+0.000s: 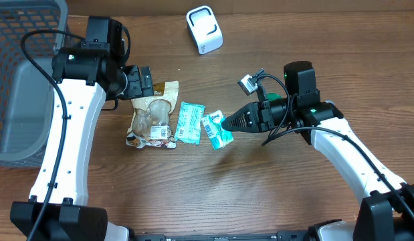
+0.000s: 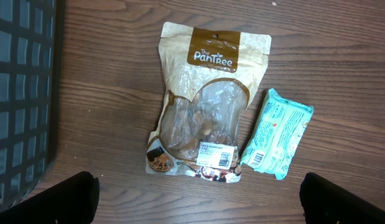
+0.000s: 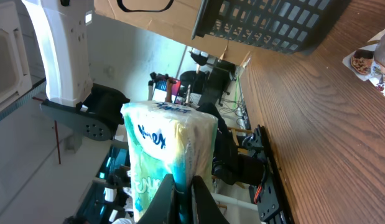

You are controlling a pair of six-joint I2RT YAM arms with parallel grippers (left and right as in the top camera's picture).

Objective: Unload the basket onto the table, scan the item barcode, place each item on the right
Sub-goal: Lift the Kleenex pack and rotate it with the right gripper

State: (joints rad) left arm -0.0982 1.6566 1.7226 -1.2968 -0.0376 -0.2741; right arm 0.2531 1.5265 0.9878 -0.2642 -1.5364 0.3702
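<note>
Pouch (image 2: 208,106): brown pieces inside. Right tool (image 3: 183,186) pinching tissue pack (image 3: 170,143).

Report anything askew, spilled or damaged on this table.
Nothing spilled or damaged. Only the Kleenex tissue pack looks crooked, pinched at one end by the right gripper, angled against the flat teal pack and PanTree pouch beside it.

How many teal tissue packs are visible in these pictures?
2. One tissue pack lies on the table beside the snack pouch. The second tissue pack is pinched in the right gripper. No others show.
</note>
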